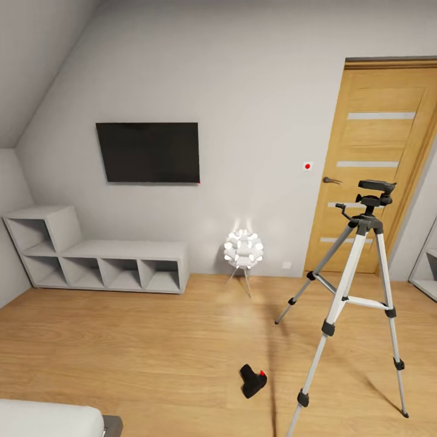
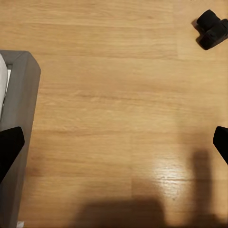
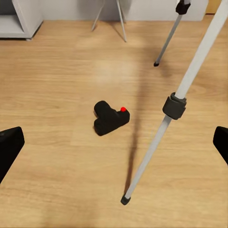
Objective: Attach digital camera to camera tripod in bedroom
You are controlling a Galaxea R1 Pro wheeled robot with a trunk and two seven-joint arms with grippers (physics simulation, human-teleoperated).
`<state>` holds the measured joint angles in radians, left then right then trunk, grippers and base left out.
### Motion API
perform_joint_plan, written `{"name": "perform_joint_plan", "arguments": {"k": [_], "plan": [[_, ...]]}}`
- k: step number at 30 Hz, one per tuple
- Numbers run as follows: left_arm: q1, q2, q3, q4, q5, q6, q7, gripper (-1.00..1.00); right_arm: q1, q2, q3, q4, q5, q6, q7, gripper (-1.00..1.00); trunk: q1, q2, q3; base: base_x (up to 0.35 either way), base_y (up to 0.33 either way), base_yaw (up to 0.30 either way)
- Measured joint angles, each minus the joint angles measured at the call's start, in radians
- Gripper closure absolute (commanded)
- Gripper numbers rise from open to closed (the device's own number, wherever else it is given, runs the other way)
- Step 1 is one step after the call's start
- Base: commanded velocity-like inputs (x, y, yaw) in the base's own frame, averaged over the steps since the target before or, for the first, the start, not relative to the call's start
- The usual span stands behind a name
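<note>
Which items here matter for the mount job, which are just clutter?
Job: camera on the floor; tripod standing beside it.
Clutter: TV, shelf unit, ball lamp, door, bed corner.

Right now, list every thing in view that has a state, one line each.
digital camera: lying on the wood floor, not mounted, beside the tripod's legs.
camera tripod: standing upright, legs spread, head bare.
wooden door: closed.
wall TV: screen dark.
ball-shaped lamp: lit.
left gripper: jaws open, empty.
right gripper: jaws open, empty, above the floor near the camera.
</note>
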<state>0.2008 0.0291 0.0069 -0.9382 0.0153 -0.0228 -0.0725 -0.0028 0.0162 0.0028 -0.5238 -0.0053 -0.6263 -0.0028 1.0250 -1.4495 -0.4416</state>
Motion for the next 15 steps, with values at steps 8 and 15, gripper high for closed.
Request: {"name": "perform_joint_plan", "arguments": {"k": [8, 15], "plan": [[0.0, 0.0, 0.0, 0.0, 0.0, 0.0, 0.0, -1.0, 0.0, 0.0, 0.001, -0.001, -0.001, 0.001, 0.004, -1.0, 0.0, 0.0, 0.003, 0.0, 0.0, -0.097], [0.0, 0.0, 0.0, 0.0, 0.0, 0.0, 0.0, -1.0, 0.0, 0.001, 0.001, -0.001, -0.001, 0.001, 0.006, -1.0, 0.0, 0.0, 0.01, 0.0, 0.0, -0.211]]}}
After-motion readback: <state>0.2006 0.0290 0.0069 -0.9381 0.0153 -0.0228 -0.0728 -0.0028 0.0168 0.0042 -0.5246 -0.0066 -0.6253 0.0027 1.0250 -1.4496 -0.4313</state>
